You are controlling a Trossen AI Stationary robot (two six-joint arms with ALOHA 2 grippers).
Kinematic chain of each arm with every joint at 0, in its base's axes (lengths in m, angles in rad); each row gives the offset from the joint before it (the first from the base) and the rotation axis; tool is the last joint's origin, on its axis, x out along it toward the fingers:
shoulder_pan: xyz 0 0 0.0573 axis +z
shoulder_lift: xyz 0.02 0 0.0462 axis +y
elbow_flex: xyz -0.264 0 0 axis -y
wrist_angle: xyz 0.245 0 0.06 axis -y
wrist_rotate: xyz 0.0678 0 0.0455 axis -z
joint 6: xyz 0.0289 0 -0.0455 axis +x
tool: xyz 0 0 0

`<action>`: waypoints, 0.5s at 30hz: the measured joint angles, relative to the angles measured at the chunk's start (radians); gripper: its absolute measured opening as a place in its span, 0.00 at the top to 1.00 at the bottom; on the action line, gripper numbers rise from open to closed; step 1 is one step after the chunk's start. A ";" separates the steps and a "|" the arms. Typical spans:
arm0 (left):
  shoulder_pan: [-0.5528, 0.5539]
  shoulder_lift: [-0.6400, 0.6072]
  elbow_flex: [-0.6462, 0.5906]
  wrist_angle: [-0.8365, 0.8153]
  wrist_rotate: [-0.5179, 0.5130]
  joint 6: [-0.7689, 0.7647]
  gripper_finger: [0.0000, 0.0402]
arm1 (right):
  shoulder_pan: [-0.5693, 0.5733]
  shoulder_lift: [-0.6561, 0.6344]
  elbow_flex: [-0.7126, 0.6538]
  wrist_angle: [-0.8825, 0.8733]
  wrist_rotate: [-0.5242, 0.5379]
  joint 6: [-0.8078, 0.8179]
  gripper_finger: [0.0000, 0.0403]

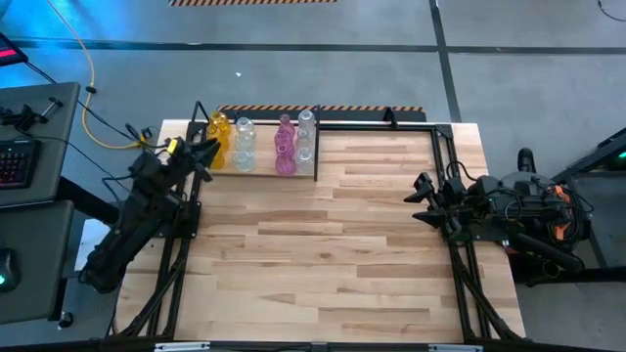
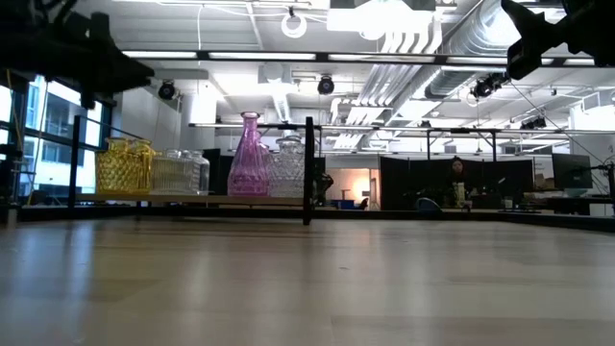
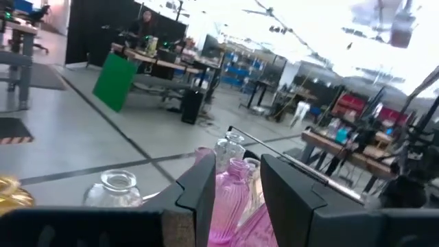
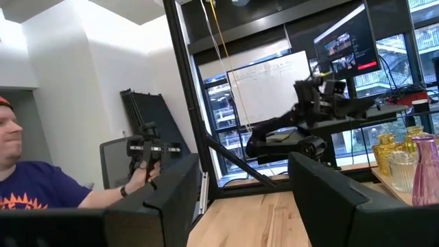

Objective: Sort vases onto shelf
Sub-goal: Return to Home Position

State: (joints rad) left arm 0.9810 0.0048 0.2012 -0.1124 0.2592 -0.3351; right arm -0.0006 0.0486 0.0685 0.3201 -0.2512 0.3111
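Ribbed glass vases [image 1: 284,147], amber, clear and pink, line the black-rod shelf [image 2: 221,200].

— What sort of place are we looking at?
— It's looking like an open robotics lab: bare ducts [image 2: 423,43] are running overhead, workbenches [image 3: 154,58] are standing on a grey concrete floor [image 1: 323,73], and a monitor [image 4: 346,44] is glowing near a whiteboard [image 4: 264,86].

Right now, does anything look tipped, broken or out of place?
Nothing stands out. The vases stand upright on the shelf, grouped yellow, clear, pink, clear. The left gripper hovers open beside them; the right gripper sits open at the table's right.
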 joint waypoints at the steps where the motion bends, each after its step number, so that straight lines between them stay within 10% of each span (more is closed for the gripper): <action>1: -0.003 0.000 -0.035 0.046 0.001 -0.016 0.74 | 0.000 0.000 0.000 0.000 0.000 0.001 0.48; 15: -0.250 0.001 -0.187 0.277 -0.002 -0.021 0.74 | 0.000 0.000 0.000 -0.010 0.004 -0.017 0.48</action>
State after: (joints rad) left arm 0.7314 0.0059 0.0139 0.1647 0.2577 -0.3565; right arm -0.0006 0.0486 0.0685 0.3105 -0.2470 0.2942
